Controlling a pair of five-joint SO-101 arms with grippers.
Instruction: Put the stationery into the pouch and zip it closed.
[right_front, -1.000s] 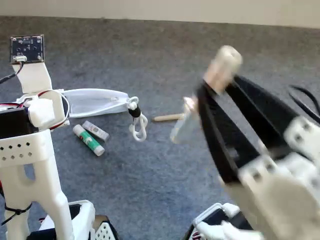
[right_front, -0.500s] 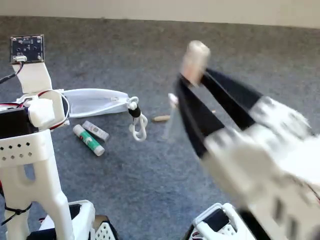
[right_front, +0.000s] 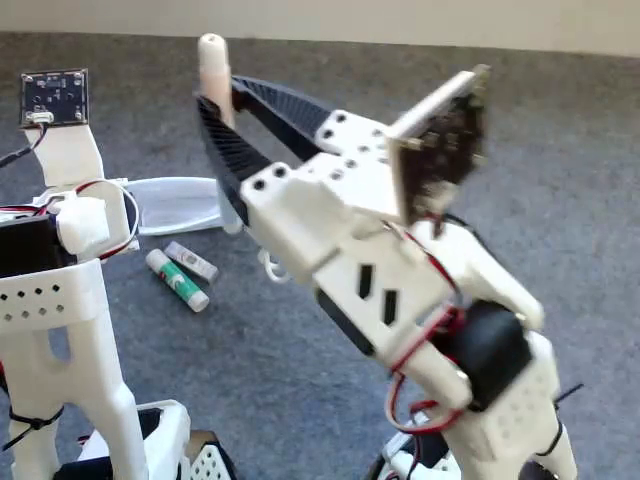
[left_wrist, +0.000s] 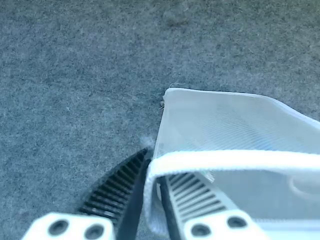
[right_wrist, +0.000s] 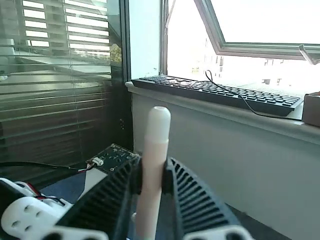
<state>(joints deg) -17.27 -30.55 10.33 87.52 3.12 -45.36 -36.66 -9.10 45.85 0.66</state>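
The white mesh pouch (right_front: 182, 203) lies on the grey carpeted counter (right_front: 390, 102), at the left of the high view, with one end at the left arm. In the left wrist view, the pouch (left_wrist: 225, 125) shows its thick white rim nearest the camera. The left gripper (left_wrist: 156, 165) has its black ribbed fingers (left_wrist: 117, 187) clamped on that rim: one finger lies outside the pouch, and the other shows through the mesh.

Two items of stationery lie on the counter just beside the pouch, on the side nearer the arm bases. These are a green-and-white glue stick (right_front: 178, 280) and a small grey-and-white tube (right_front: 190, 260). They lie side by side at about the same angle, and neither is inside the pouch.

The third item is a cream-white cylindrical stick (right_front: 211, 55). The right gripper (right_front: 222, 92) holds it up off the counter, and in the high view it sits above the pouch. The gripper's black fingers (right_front: 275, 100) are closed firmly on the stick. In the right wrist view, you see the stick (right_wrist: 156, 135) upright in the right gripper (right_wrist: 152, 167), with its rounded end projecting well past the fingertips.

In the right wrist view, the dark camera board (right_wrist: 112, 156) of the left arm sits behind the gripper. In the high view, this board (right_front: 55, 97) stands at the top of the left arm. Farther back, a black keyboard (right_wrist: 220, 92) rests on a window sill, with slatted blinds (right_wrist: 50, 75) beside the window.
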